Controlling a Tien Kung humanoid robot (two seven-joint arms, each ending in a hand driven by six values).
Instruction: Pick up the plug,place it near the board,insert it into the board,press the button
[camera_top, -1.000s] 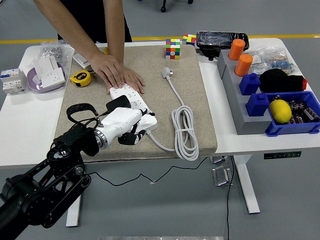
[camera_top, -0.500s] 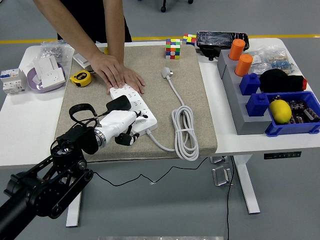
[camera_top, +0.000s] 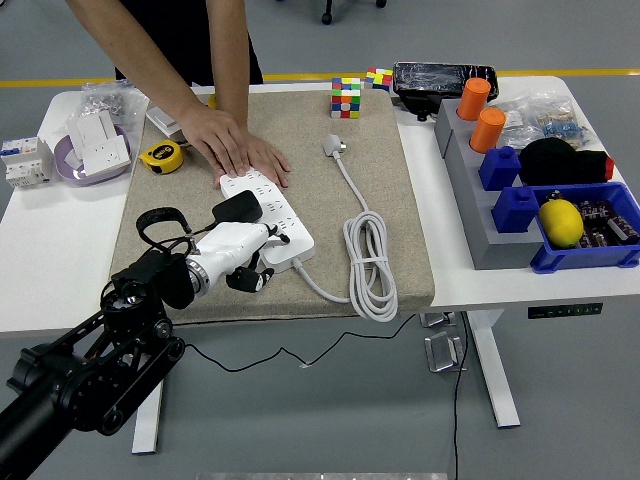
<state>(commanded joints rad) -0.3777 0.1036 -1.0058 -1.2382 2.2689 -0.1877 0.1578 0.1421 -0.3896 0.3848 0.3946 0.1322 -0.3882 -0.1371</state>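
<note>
On the tan mat (camera_top: 390, 240) in the middle of the bench (camera_top: 40, 250), my left hand (camera_top: 240, 252) is sitting at the near end of the white power strip (camera_top: 268, 210). The black plug (camera_top: 235, 208) looks like it's already seated in the strip, just beyond my fingers (camera_top: 255, 280). Those are curled loosely under the palm, and as far as I can tell they're gripping nothing, though the angle hides the contact. My right arm isn't in view at all.

A person at the far side has a hand (camera_top: 232, 148) pressed flat on the far end of the strip, pinning it down.

Handling-wise, my guess is the plug is a small, rigid, light thing, and its thin black cord (camera_top: 160, 222) loops back over my wrist, so it could tug if I swing. If I need to reseat it, I'd pinch the body from the sides, not the cord. The strip is hard plastic and probably slides easily on the mat, hence the helping hand. The strip's white cable (camera_top: 370, 262) lies coiled to the right, its own plug (camera_top: 333, 146) loose on the mat.
</note>
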